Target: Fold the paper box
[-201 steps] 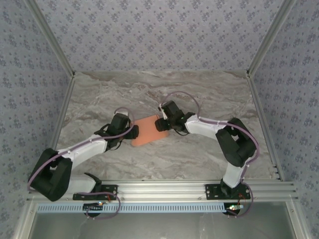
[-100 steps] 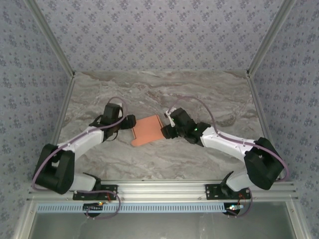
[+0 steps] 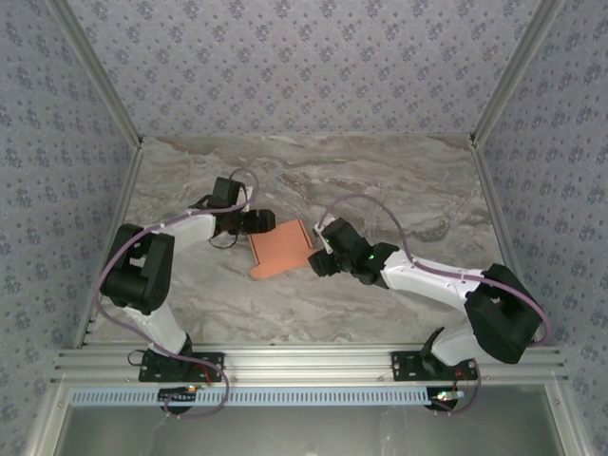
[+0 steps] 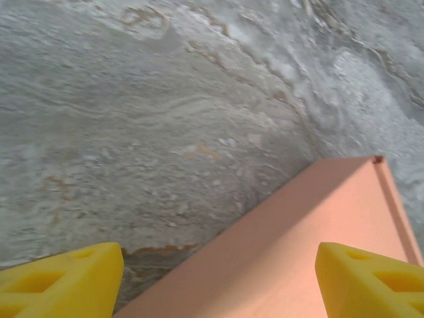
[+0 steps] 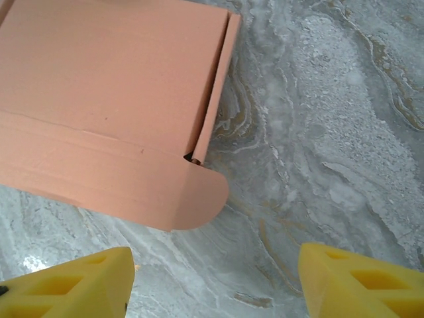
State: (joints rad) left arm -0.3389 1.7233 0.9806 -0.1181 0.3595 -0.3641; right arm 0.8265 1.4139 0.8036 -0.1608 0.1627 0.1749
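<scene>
The paper box sits pretty much in the middle of the counter, a salmon-orange bit of card lying low on the marble-look top, right between the two arms. From above, a rounded tab sticks out at its near left corner.

The left fingers are just at the box's far left edge. On the left wrist camera the two yellow tips are spread wide, and the orange card runs in diagonally between them from the bottom of the picture. They're open and not clamped on anything. Can't tell if either tip actually touches the card. There's a thin raised strip along the card's right edge in that view.

The right fingers are at the box's right side, toward the near end. The right wrist camera shows them spread wide too, with bare counter between the tips and the box lying just ahead, so they're open with nothing held. That view also shows a crease running across the card, a rounded tab at the corner and a narrow flap along one edge, tilted up a bit.
</scene>
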